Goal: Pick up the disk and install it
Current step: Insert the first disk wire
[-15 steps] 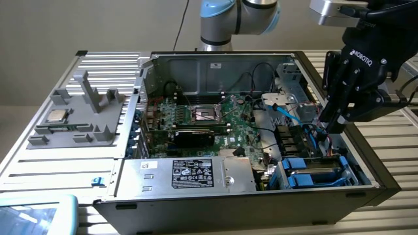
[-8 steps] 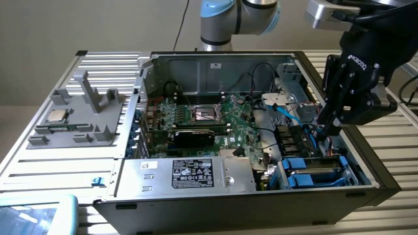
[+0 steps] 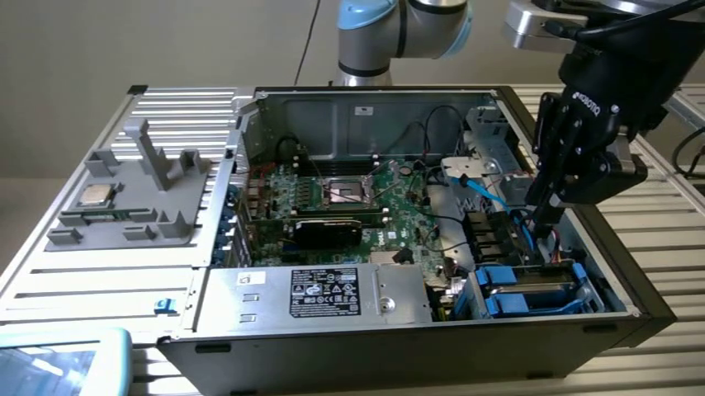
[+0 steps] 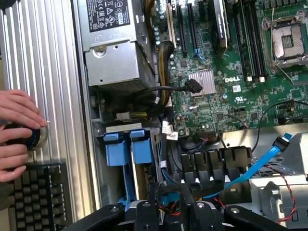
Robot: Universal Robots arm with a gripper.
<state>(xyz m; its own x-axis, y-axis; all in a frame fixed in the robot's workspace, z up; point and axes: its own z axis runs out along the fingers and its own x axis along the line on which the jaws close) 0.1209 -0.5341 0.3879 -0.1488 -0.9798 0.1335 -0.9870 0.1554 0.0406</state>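
Soft, even overhead light here, mild glare on the silver box (image 3: 319, 293), the case (image 3: 364, 107) interior dim with shadow, wrist view slightly blurred

One computer case (image 3: 617, 326), one motherboard (image 3: 352, 206), one power supply (image 3: 319, 294), two blue drive tabs (image 4: 130, 147).

We look down past the gripper (image 4: 179, 211) onto blue drive-bay tabs (image 4: 129, 149) beside a green motherboard (image 4: 226, 77). A person's hand (image 4: 17, 132) rests on a round knob (image 4: 32, 138) above a black keyboard (image 4: 36, 195)
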